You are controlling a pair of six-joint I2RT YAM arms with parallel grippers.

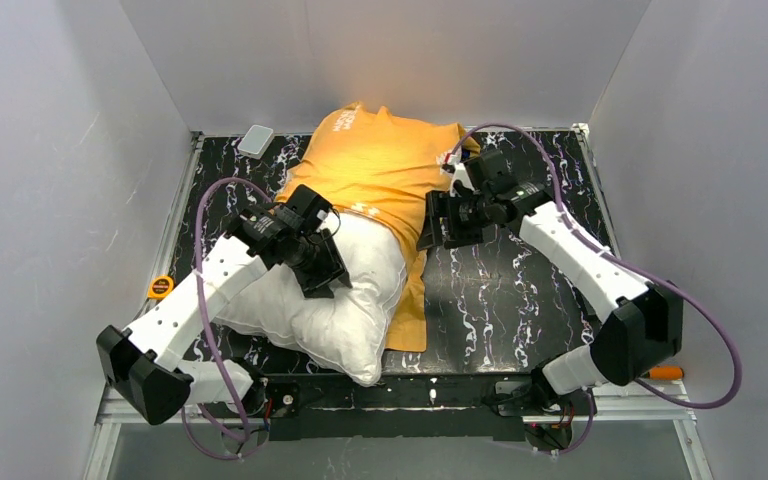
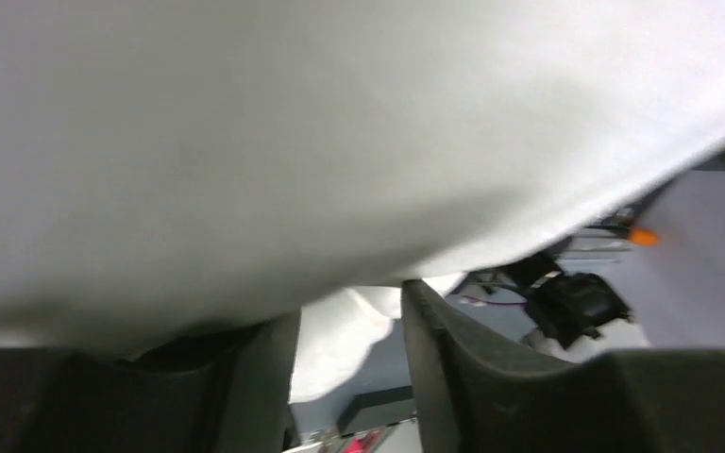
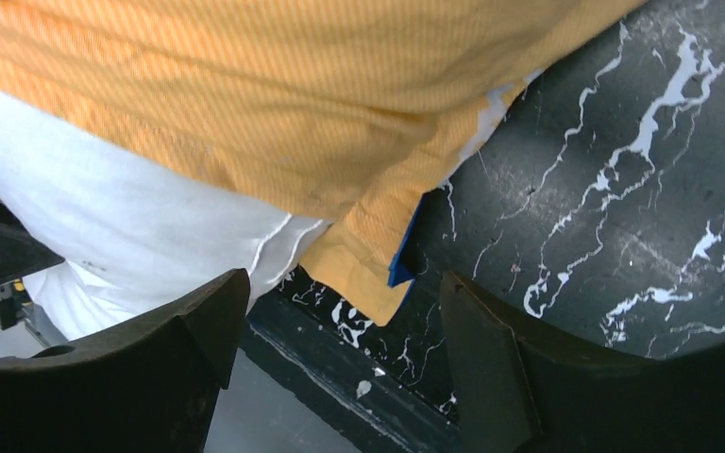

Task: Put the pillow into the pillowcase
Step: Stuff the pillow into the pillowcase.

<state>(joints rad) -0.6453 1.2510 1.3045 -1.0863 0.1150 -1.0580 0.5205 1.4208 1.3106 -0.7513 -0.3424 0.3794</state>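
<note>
The white pillow (image 1: 335, 300) lies at the near left of the black marbled table, its far end tucked under the orange-yellow pillowcase (image 1: 380, 170), which lies with its orange reverse side up. My left gripper (image 1: 322, 272) rests on top of the pillow; in the left wrist view (image 2: 349, 302) its jaws stand apart, with white pillow fabric (image 2: 340, 142) pressed over the tips. My right gripper (image 1: 432, 225) hovers open by the pillowcase's right edge. In the right wrist view (image 3: 340, 311) I see the orange flap corner (image 3: 368, 274), a blue sliver beneath it and the pillow (image 3: 132, 226).
A small grey-white pad (image 1: 256, 140) lies at the back left corner. A yellow tape roll (image 1: 161, 287) sits on the left rim. An orange object (image 1: 665, 372) lies off the table at right. White walls close in on three sides. Bare marbled table (image 1: 500, 290) lies right of the pillow.
</note>
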